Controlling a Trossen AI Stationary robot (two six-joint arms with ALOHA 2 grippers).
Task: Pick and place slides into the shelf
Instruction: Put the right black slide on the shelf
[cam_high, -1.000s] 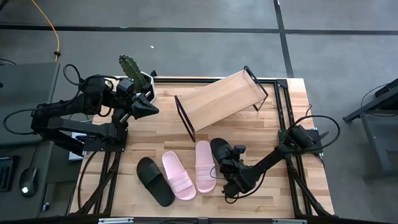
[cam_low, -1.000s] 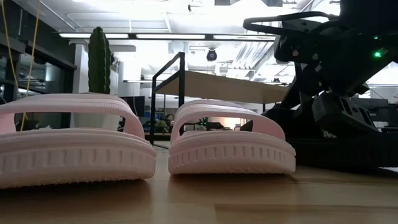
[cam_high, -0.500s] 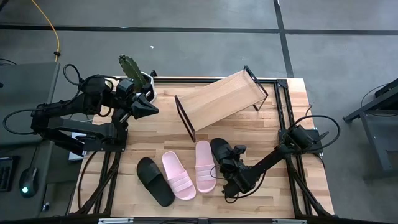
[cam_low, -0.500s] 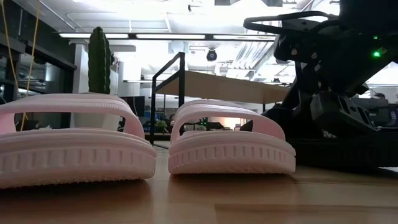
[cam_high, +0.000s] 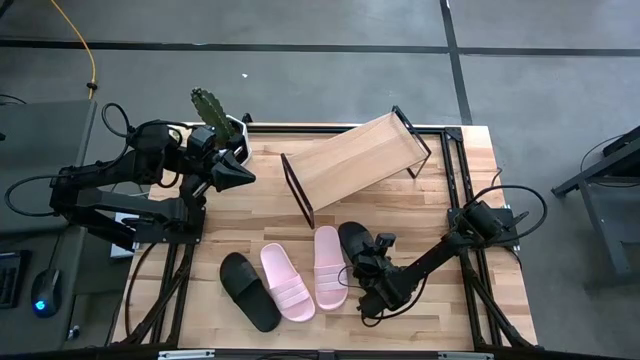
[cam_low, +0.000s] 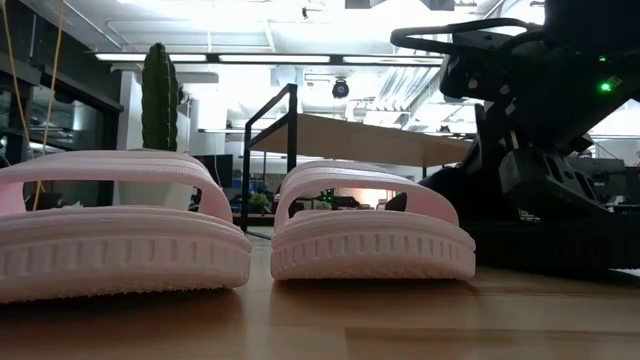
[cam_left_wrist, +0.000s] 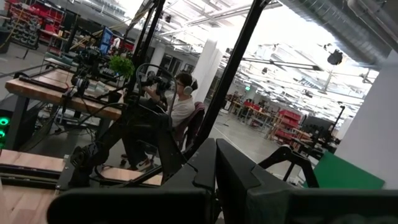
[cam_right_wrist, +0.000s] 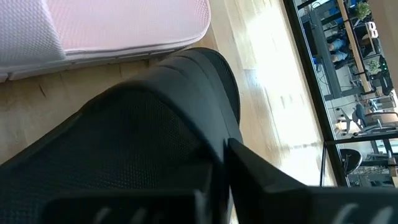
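From above, the shelf (cam_high: 352, 164) lies at an angle across the far middle of the wooden surface (cam_high: 470, 180), close to the four slides lined up along the near edge: a black slide (cam_high: 249, 291) farthest left, two pink slides (cam_high: 287, 282) (cam_high: 329, 266) beside it, and a second black slide (cam_high: 352, 240) on the right. The right end effector (cam_high: 372, 272) sits low over that second black slide, right on top of it. The left end effector (cam_high: 238, 172) hangs in the air near the far left corner, beside a potted cactus (cam_high: 208, 106), its fingers pressed together on nothing. Down at surface height, the two pink slides (cam_low: 110, 225) (cam_low: 370, 232) fill the foreground, the shelf (cam_low: 375, 135) stands behind them, and the dark right arm (cam_low: 545, 150) crowds the right side. From the right wrist, the black slide (cam_right_wrist: 118, 137) lies directly under the fingers (cam_right_wrist: 267, 180), the pink slide (cam_right_wrist: 106, 28) just beside it; whether the fingers are clamped on it I cannot tell. From the left wrist, a person (cam_left_wrist: 180, 109) sits at a desk across the room.
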